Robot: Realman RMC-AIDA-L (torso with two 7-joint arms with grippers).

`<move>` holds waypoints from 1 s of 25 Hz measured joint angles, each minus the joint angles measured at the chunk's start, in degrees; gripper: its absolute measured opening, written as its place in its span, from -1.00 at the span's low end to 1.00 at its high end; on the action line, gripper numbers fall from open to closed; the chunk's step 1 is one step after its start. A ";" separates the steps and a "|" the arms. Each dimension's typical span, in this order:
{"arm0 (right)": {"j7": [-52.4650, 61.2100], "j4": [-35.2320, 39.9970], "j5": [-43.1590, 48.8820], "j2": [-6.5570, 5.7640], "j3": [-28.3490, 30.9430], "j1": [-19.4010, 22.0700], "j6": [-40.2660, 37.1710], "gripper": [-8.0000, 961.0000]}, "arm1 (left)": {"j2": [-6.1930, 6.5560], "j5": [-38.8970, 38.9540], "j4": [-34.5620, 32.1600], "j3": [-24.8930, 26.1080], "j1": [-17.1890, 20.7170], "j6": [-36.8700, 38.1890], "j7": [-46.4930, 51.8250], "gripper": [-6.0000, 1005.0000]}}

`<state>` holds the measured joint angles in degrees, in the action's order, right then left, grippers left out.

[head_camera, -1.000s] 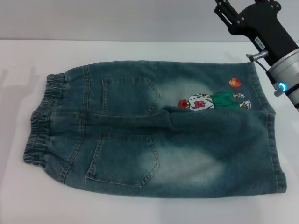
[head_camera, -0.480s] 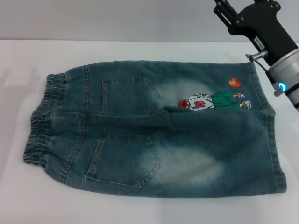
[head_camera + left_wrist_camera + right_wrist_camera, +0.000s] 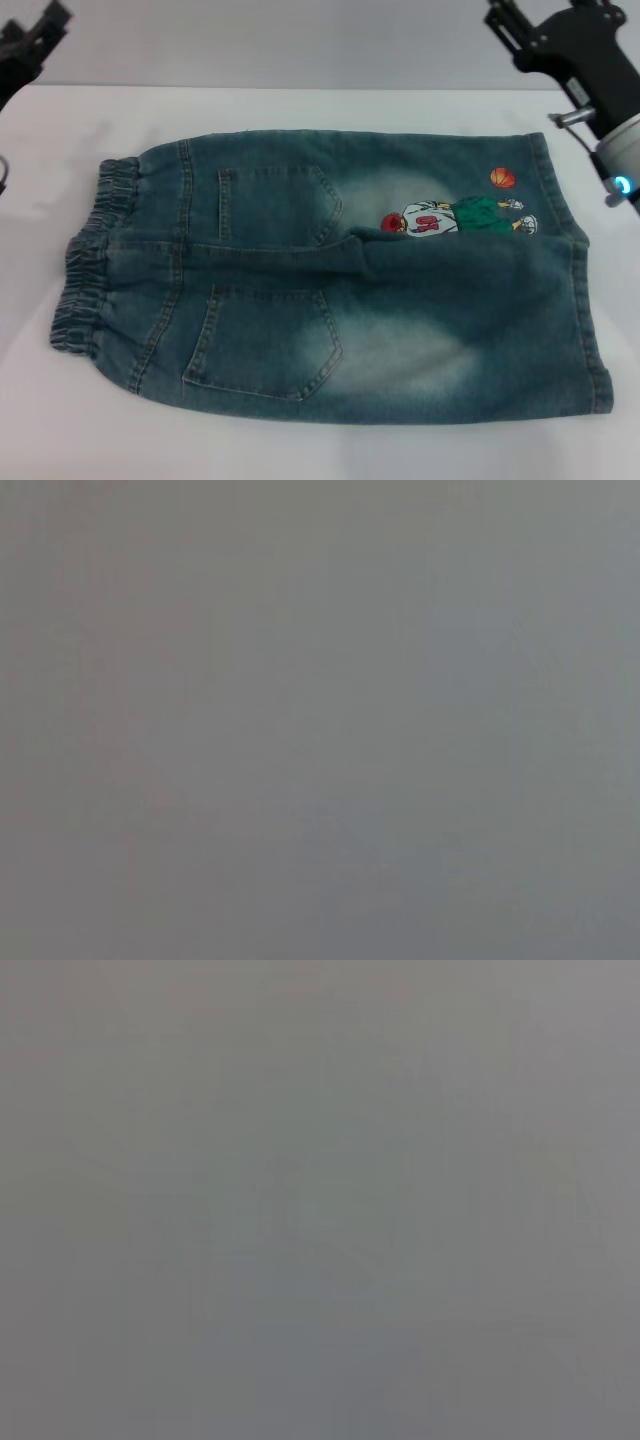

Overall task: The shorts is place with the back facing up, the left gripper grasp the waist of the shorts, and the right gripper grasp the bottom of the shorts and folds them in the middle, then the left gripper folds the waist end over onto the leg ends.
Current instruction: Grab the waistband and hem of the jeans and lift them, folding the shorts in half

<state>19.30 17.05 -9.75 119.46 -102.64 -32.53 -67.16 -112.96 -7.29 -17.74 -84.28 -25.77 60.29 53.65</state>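
The denim shorts (image 3: 330, 290) lie flat on the white table (image 3: 300, 450), back up, with both patch pockets showing. The ruched waist (image 3: 85, 265) is at the left end. The straight leg ends (image 3: 582, 270) are at the right, and the far leg bears the cartoon print (image 3: 455, 218). My left gripper (image 3: 30, 40) hangs at the far left corner, beyond the waist and apart from the cloth. My right gripper (image 3: 522, 30) hovers past the far right corner of the shorts, holding nothing. Neither wrist view shows the shorts or a gripper.
The white table extends around the shorts on all sides, and a grey wall (image 3: 280, 40) rises behind its far edge. A narrow strip of bare table lies between the shorts and the front edge.
My left gripper has come into view at the far left corner. The right arm has shifted a little to the right. The shorts have not moved.
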 joint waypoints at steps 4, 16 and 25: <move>-0.04 -0.74 -0.57 -0.17 2.51 0.41 -0.01 0.54 | 4.62 -12.96 -6.60 -3.31 -0.43 0.76 18.53 0.68; -0.09 -0.68 -0.63 -0.41 8.54 1.24 -0.34 0.54 | 9.46 -45.62 -10.34 15.05 1.45 19.31 41.16 0.68; -0.20 -0.55 -0.35 -0.82 11.45 0.91 -1.54 0.54 | 12.05 -73.33 -16.60 25.53 4.64 28.60 53.27 0.67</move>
<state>19.10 16.49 -10.10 118.65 -91.19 -31.62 -68.69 -100.92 -80.62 -34.34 -58.75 -21.13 88.89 106.91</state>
